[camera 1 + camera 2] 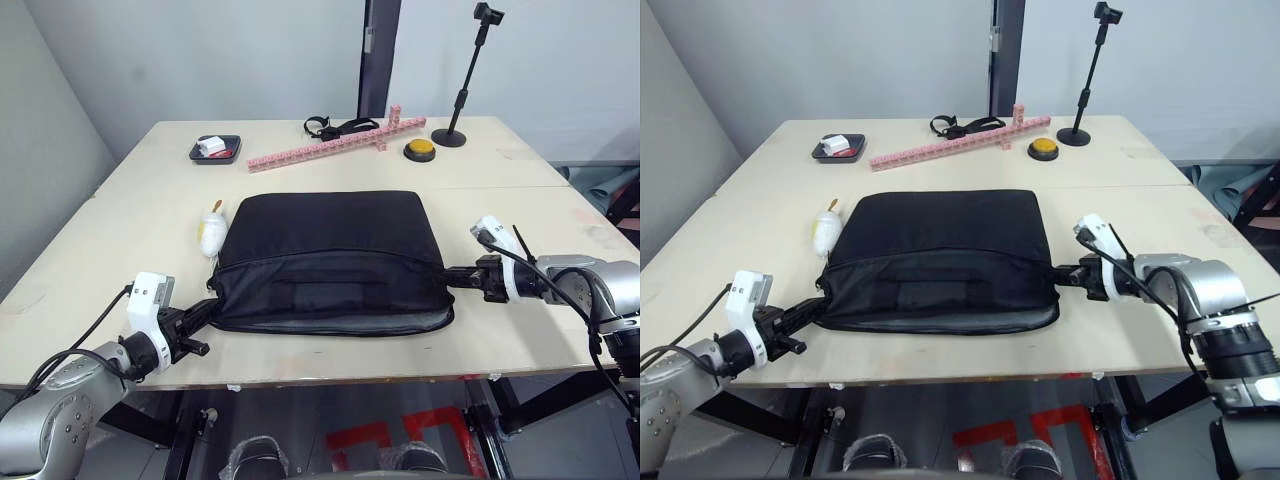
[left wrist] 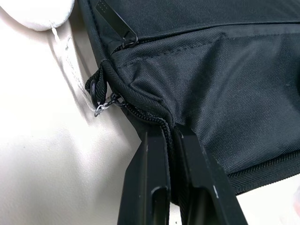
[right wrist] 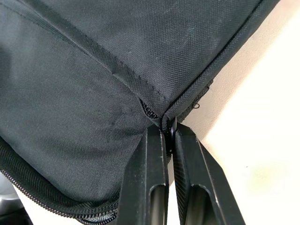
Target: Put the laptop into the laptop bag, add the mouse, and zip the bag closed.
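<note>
Both hands pinched on the bag's near corners, front seam still gaping.

Left hand (image 1: 205,318) clamped flat on the bag (image 1: 330,250) at its near-left corner; right hand (image 1: 455,277) nipped shut on fabric at the near-right corner. Bag flat mid-table (image 1: 100,240), zipper open along the front edge. Risk if pulling harder: fabric slipping from thin grips, or the whole bag sliding off the near edge. Just beside the far-left corner, a white oval lump (image 1: 211,231) with an orange piece, easily knocked. Laptop and mouse unseen, possibly inside.
</note>
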Controlling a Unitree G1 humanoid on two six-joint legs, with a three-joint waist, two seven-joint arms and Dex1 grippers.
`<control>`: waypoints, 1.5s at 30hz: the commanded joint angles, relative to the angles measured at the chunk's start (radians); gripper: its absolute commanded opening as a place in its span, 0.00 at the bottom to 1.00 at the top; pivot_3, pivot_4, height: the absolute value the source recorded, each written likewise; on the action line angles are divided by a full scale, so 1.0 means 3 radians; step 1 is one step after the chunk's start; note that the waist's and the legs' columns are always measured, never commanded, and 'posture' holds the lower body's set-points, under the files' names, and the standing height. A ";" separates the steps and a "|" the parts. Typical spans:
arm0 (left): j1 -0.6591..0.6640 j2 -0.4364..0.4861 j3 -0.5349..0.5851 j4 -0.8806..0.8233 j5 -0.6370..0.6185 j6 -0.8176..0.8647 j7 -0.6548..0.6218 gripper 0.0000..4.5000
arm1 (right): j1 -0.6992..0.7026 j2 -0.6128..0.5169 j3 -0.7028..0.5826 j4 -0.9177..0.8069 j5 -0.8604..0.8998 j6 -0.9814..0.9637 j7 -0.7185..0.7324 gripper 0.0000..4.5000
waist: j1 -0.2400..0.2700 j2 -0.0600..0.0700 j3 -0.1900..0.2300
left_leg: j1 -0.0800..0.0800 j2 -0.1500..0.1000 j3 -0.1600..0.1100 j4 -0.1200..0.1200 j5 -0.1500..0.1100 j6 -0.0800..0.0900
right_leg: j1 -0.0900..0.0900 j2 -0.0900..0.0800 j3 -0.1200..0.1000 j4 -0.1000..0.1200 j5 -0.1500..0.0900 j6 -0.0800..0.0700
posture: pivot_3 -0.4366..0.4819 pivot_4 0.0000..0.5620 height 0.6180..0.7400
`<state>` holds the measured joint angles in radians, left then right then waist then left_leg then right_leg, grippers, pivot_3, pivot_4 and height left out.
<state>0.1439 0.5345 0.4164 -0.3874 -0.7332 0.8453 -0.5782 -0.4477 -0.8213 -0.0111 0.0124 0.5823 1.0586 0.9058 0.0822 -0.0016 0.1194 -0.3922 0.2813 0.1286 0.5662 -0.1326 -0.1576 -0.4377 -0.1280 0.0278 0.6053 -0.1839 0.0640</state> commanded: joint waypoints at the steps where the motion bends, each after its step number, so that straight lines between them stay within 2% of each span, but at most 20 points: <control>1: 0.0015 0.0058 -0.0179 -0.0007 -0.0052 0.0001 -0.0170 0.00 | -0.0024 0.0013 -0.0010 -0.0210 0.0057 -0.0085 0.0103 0.01 | 0.0000 0.0000 0.0000 | 0.0005 0.0000 0.0002 0.0000 0.0000 0.0000 | 0.0002 0.0000 0.0002 0.0002 0.0000 0.0000 | 0.48 0.27 1.00; 22: 0.0046 0.0124 -0.0140 -0.0021 -0.0120 0.0018 -0.0134 0.00 | -0.0018 0.0075 -0.0020 -0.0182 0.0007 -0.0118 0.0127 0.01 | -0.0007 0.0000 0.0000 | 0.0011 0.0000 0.0009 -0.0001 -0.0001 -0.0001 | 0.0003 0.0000 0.0007 0.0003 0.0000 0.0000 | 0.48 0.27 1.00; 25: 0.0046 0.0133 -0.0133 -0.0017 -0.0103 -0.0009 -0.0135 0.00 | -0.0002 0.0052 -0.0036 -0.0195 0.0039 -0.0112 0.0185 0.24 | -0.0008 0.0000 0.0000 | 0.0012 0.0000 0.0009 -0.0001 -0.0001 -0.0001 | 0.0003 0.0000 0.0007 0.0003 0.0000 0.0000 | 0.48 0.27 1.00; 30: 0.0028 0.0200 0.0063 0.0031 -0.0178 -0.0027 -0.0157 0.41 | 0.0007 -0.0130 -0.0078 -0.0155 -0.0050 -0.0305 0.0375 0.63 | -0.0001 0.0000 0.0000 | 0.0014 0.0000 0.0009 0.0001 -0.0002 -0.0002 | 0.0005 0.0000 0.0008 0.0005 0.0000 0.0000 | 0.48 0.27 1.00; 32: 0.0003 0.0224 0.0222 0.0020 -0.0328 0.0060 -0.0129 0.57 | 0.0015 -0.0260 -0.0096 -0.0130 -0.0066 -0.0407 0.0524 0.78 | 0.0007 -0.0001 0.0000 | 0.0014 0.0000 0.0009 0.0002 -0.0009 -0.0012 | 0.0006 0.0000 0.0008 0.0006 0.0000 0.0000 | 0.48 0.27 1.00; 35: 0.0062 0.0421 0.0523 -0.0059 -0.0594 0.0246 -0.0196 0.80 | -0.0027 -0.0492 -0.0159 -0.0013 -0.0111 -0.0602 0.0738 1.00 | 0.0016 -0.0001 0.0000 | 0.0014 0.0000 0.0008 0.0003 -0.0009 -0.0012 | 0.0005 0.0001 0.0008 0.0008 0.0000 0.0000 | 0.48 0.27 1.00; 37: 0.0073 0.0563 0.0660 -0.0019 -0.0652 0.0278 -0.0250 0.97 | -0.0028 -0.0600 -0.0186 0.0018 -0.0123 -0.0700 0.0839 1.00 | 0.0019 -0.0002 0.0000 | 0.0015 0.0001 0.0009 0.0003 -0.0008 -0.0012 | 0.0005 0.0001 0.0008 0.0009 -0.0001 0.0000 | 0.48 0.27 1.00; 38: 0.0075 0.0632 0.0699 0.0011 -0.0651 0.0274 -0.0282 0.99 | -0.0033 -0.0642 -0.0192 0.0036 -0.0139 -0.0760 0.0883 1.00 | 0.0017 -0.0002 0.0000 | 0.0016 0.0001 0.0009 0.0003 -0.0008 -0.0012 | 0.0007 0.0001 0.0008 0.0007 -0.0001 -0.0001 | 0.48 0.27 1.00; 45: -0.0174 0.1368 0.0933 0.0557 -0.0419 0.0112 -0.0663 0.99 | -0.0211 -0.1033 -0.0445 0.0149 -0.0118 -0.1400 0.1503 1.00 | 0.0025 -0.0003 0.0001 | 0.0020 0.0001 0.0009 0.0006 -0.0009 -0.0010 | 0.0007 0.0001 0.0009 0.0014 -0.0002 0.0000 | 0.48 0.27 1.00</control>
<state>0.1206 0.8939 0.6433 -0.2575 -0.8827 0.9144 -0.7352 -0.4757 -1.1001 -0.0741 0.0559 0.5437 0.7194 1.3159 0.0897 -0.0026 0.1196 -0.3862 0.2817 0.1313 0.5680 -0.1353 -0.1606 -0.4358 -0.1277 0.0305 0.6095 -0.1844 0.0638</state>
